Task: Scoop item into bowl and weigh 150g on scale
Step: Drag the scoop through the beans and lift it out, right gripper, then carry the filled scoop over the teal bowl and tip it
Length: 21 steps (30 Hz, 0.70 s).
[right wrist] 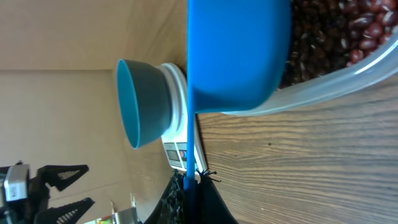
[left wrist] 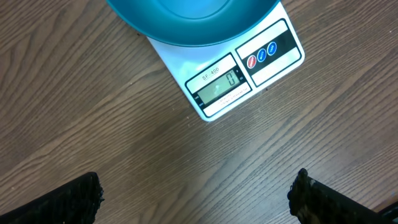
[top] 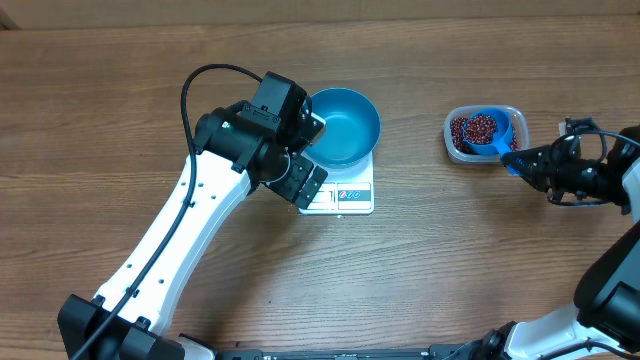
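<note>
Pinching the handle of the blue scoop (top: 487, 130), the right gripper (top: 522, 160) is holding it, full of beans (top: 462, 130), above the clear tub (top: 452, 152) right of the scale (top: 345, 196). The left gripper (top: 308, 155) is hovering spread wide beside the scale, which is carrying the bowl (top: 345, 125).

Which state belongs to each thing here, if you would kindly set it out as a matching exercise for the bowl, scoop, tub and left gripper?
Things:
1 bowl
2 scoop
3 tub
4 left gripper

States:
A open, near the scale
B empty, sitting on the scale
C heaped with beans, handle in the shut right gripper
D clear, holding loose beans

Pairs: 1-B; 2-C; 3-D; 4-A
</note>
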Each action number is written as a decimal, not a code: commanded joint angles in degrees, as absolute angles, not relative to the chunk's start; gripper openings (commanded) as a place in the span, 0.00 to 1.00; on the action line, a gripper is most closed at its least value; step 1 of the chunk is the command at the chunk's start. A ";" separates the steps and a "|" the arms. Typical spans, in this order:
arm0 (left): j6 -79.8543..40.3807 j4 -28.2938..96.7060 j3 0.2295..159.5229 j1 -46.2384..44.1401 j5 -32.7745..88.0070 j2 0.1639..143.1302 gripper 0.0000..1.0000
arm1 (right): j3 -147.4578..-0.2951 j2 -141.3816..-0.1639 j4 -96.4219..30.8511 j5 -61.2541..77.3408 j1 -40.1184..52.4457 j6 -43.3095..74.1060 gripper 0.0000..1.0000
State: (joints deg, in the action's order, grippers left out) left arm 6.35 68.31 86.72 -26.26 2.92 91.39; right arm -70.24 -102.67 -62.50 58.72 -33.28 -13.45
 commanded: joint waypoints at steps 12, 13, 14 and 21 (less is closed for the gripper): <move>5.98 68.36 87.31 -26.65 2.96 90.63 1.00 | -69.80 -102.59 -61.82 70.28 -33.93 -17.47 0.04; 5.98 68.34 87.31 -26.65 2.96 90.63 1.00 | -69.80 -102.59 -61.91 71.42 -33.93 -18.17 0.04; 5.98 68.34 87.31 -26.65 2.96 90.63 1.00 | -69.80 -102.59 -62.06 72.47 -33.93 -18.57 0.04; 5.98 68.34 87.31 -26.65 2.98 90.63 0.99 | -69.82 -102.48 -62.48 74.72 -31.66 -18.57 0.04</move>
